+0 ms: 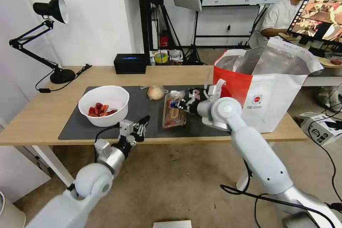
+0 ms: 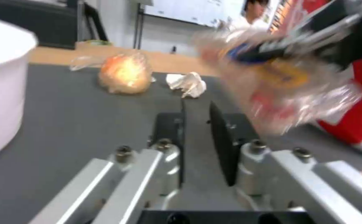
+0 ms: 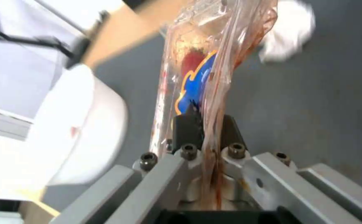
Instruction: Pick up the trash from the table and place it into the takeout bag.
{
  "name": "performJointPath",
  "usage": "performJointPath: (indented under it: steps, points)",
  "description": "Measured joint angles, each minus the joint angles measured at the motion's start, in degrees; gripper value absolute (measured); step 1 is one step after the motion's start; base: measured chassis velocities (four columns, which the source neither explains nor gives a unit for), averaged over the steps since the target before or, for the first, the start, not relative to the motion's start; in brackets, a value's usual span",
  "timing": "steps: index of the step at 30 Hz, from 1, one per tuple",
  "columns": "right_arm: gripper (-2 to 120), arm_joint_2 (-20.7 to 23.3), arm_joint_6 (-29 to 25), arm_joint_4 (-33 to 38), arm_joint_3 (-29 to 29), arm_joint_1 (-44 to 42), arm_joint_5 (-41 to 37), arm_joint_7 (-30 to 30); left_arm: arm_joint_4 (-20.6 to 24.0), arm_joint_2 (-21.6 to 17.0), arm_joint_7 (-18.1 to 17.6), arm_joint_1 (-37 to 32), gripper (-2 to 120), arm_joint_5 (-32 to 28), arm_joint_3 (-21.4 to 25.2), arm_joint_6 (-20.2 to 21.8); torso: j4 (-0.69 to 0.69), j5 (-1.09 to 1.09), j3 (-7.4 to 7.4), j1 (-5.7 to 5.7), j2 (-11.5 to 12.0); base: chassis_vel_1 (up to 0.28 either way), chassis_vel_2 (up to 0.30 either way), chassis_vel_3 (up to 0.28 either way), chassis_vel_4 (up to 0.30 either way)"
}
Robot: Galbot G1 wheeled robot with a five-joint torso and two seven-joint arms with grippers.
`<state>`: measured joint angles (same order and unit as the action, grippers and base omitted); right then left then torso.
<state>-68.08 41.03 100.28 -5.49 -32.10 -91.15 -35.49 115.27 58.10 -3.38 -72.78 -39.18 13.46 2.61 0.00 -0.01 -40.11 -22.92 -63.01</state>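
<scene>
Nearest us, our left gripper (image 1: 143, 124) hovers empty over the mat's front edge beside the one white bowl (image 1: 104, 104) of red shells, its fingers nearly closed with a slim gap. Farther along, our right gripper (image 1: 179, 104) is clamped on one end of the one clear tray (image 1: 174, 113), which hangs tilted just above the surface (image 1: 42, 114). We judge that the thin, greasy plastic could slip or spill if swung quickly. Beyond lie one wrapped ball (image 1: 156, 92) and one crumpled tissue (image 2: 188, 84). The one takeout bag (image 1: 270, 89) stands open at the right.
</scene>
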Motion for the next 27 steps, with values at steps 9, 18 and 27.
performJointPath:
  steps: [9, 18, 27]
  points:
    - [0, 3.2, -4.0, 9.4, -6.4, -0.8, -1.4, 2.8, 1.8, 5.7, -1.7, -7.0, 59, 0.1, 3.6, -0.6, 0.0, 0.02, 0.0, 0.01, 0.0, 0.0, 0.0, 0.0, 0.0]
    - [0, 8.3, -13.9, 10.8, -12.0, 4.3, 1.2, 0.6, 2.4, 7.5, -1.6, -9.3, 92, 1.4, 4.7, -1.4, 0.0, 0.03, 0.0, 0.01, 0.0, 0.0, 0.0, 0.0, 0.0]
    - [0, 15.4, -17.4, 5.4, -15.8, 6.9, 7.1, 1.8, 2.5, 8.7, -1.5, -10.1, 100, 2.6, 4.2, -1.8, 0.0, 0.02, 0.0, 0.0, 0.0, 0.0, 0.0, 0.0, 0.0]
